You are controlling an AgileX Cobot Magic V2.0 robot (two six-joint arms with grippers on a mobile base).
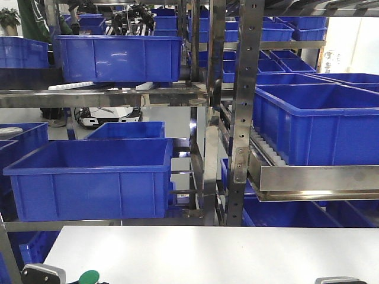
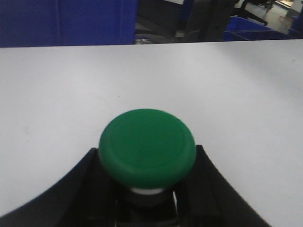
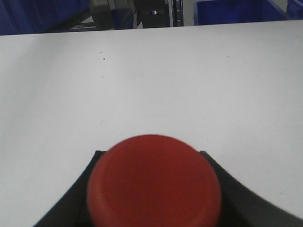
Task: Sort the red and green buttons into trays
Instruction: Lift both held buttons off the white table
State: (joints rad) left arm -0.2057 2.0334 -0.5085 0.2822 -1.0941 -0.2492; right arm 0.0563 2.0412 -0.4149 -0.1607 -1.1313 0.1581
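The green button [image 2: 147,146] fills the left wrist view. My left gripper [image 2: 147,158] is shut on its dark base, with a black finger [image 2: 78,189] on each side, and the cap is held just over the white table [image 2: 151,80]. In the front view only the green cap [image 1: 89,276] shows, at the bottom edge. My right gripper [image 3: 150,163] is shut on the red button [image 3: 154,182], whose round cap hides its base and most of the fingers [image 3: 241,198]. The trays are out of view.
Beyond the table's far edge [image 1: 207,228] stands a metal rack [image 1: 240,118] loaded with deep blue crates [image 1: 95,177]. More crates [image 1: 320,121] sit on a roller shelf to the right. Grey arm housings [image 1: 41,274] poke in at the front view's bottom corners.
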